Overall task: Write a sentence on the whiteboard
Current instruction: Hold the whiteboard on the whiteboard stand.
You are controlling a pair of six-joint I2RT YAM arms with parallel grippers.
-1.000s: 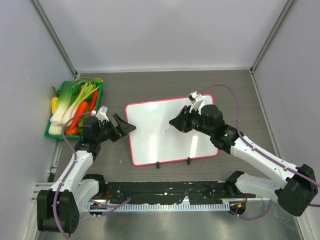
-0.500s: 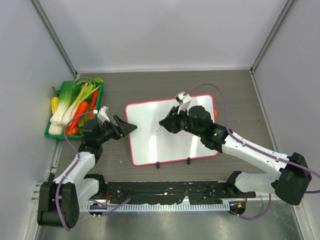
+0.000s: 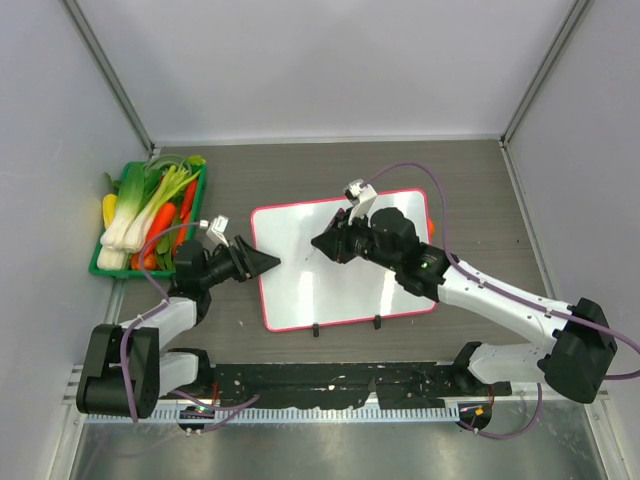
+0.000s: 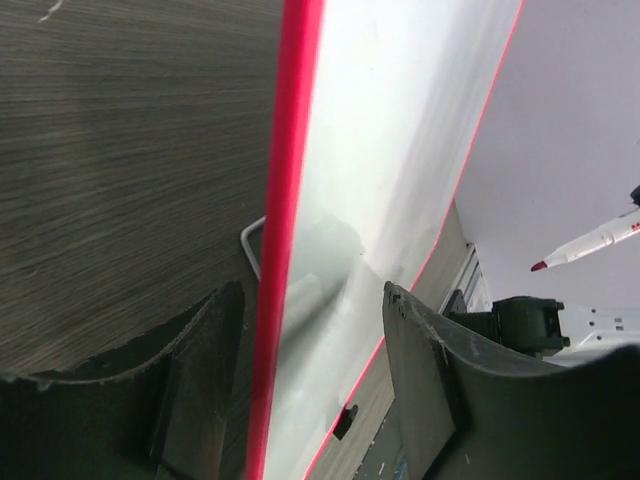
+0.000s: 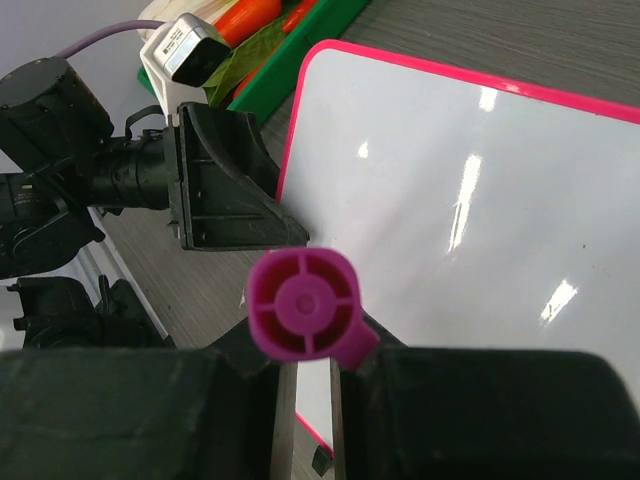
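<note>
The whiteboard stands propped at a slant on the table, white with a pink frame and two black feet on its near edge. It looks blank. My right gripper is shut on a marker with a magenta end and hovers over the board's left part. The marker's white barrel and red tip also show in the left wrist view. My left gripper is open at the board's left edge. In the left wrist view its jaws straddle the pink frame without pinching it.
A green tray of vegetables stands at the far left, behind the left arm. Grey walls close in the table on three sides. A black rail runs along the near edge.
My right gripper has moved left across the board with the marker. My left gripper has moved right to the board's left edge.
</note>
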